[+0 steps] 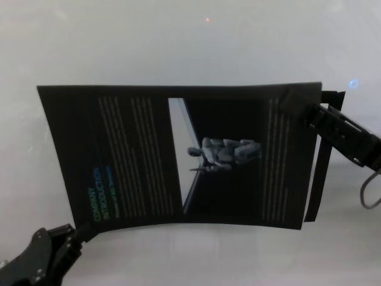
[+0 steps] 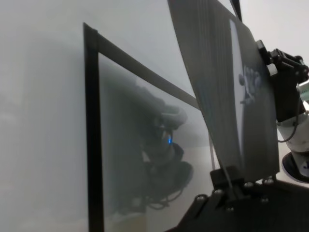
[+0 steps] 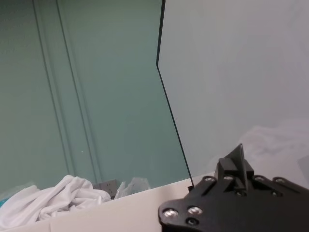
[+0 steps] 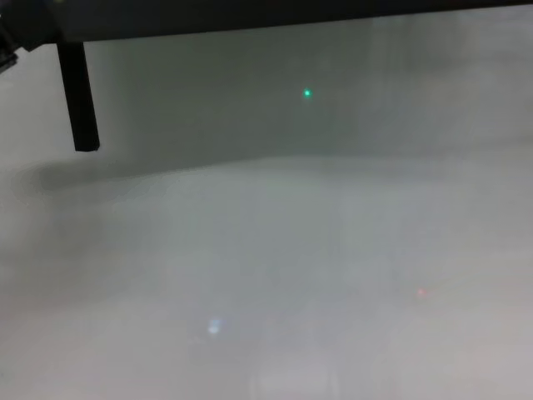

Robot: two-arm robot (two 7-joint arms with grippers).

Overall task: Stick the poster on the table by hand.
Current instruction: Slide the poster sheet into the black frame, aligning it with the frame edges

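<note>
Counter (image 1: 178, 36): big, pale and smooth. It fills the head view, with lots of room around the poster.

Poster (image 1: 137, 161): a large black sheet with teal words and white text. It is held up over the middle of the counter by two corners. The left wrist view shows it lifted and bending, with its grey mirror picture in the shiny top. I think it is held stretched so it can go down flat with no bumps.

Right hand (image 1: 297, 101): at the far right corner of the poster. Its jaws are closed on that corner to keep the sheet tight.

Left hand (image 1: 76, 233): at the near left corner. Its jaws pinch that corner; the left wrist view shows the sheet's edge caught in them.

Black strip (image 1: 321, 173): thin and dark, lying flat on the counter just past the poster's right edge. I cannot tell what it is for.
</note>
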